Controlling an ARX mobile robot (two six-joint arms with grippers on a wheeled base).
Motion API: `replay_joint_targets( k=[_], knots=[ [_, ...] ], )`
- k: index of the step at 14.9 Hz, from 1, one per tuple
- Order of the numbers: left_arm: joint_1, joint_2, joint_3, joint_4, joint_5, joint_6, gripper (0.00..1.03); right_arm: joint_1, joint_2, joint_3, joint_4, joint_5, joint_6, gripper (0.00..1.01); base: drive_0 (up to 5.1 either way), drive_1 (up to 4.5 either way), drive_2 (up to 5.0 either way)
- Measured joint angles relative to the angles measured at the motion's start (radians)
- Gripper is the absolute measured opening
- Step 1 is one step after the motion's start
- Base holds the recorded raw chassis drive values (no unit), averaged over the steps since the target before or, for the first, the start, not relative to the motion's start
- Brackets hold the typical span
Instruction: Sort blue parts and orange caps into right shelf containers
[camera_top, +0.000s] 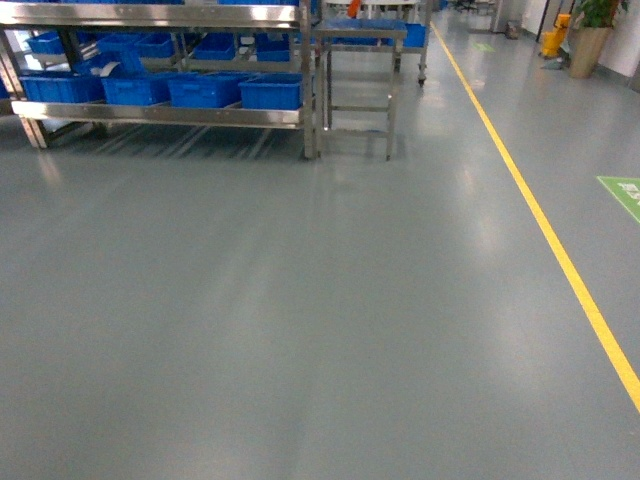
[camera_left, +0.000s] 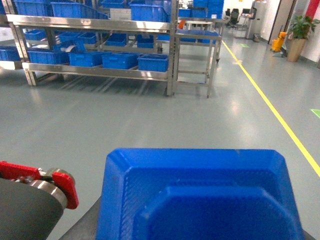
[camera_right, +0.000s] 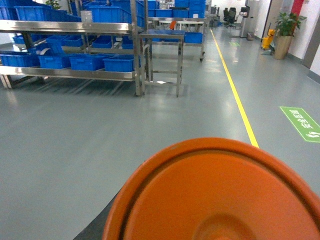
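Left end effector's camera faces blue part (camera_left: 200, 195).

Factory aisle with shelving

A steel rack (camera_top: 160, 115) and small steel table (camera_top: 360, 40) are set on grey floor (camera_top: 300, 330); a yellow line (camera_top: 540, 220) is painted alongside, near a potted plant (camera_top: 592, 30).
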Motion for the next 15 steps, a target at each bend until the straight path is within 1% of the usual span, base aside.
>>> replay_joint_targets(
  k=[5, 15],
  knots=[
    [0.000, 0.000, 0.000, 0.000, 0.000, 0.000, 0.41, 0.000, 0.000, 0.000, 0.000, 0.000, 0.000, 0.42, -1.5, -1.49, -1.5],
    [0.001, 0.000, 0.000, 0.001, 0.000, 0.000, 0.41, 0.000, 0.000, 0.000, 0.001, 0.000, 0.000, 0.42, 0.3, 4.54, -4.0]
  ],
)
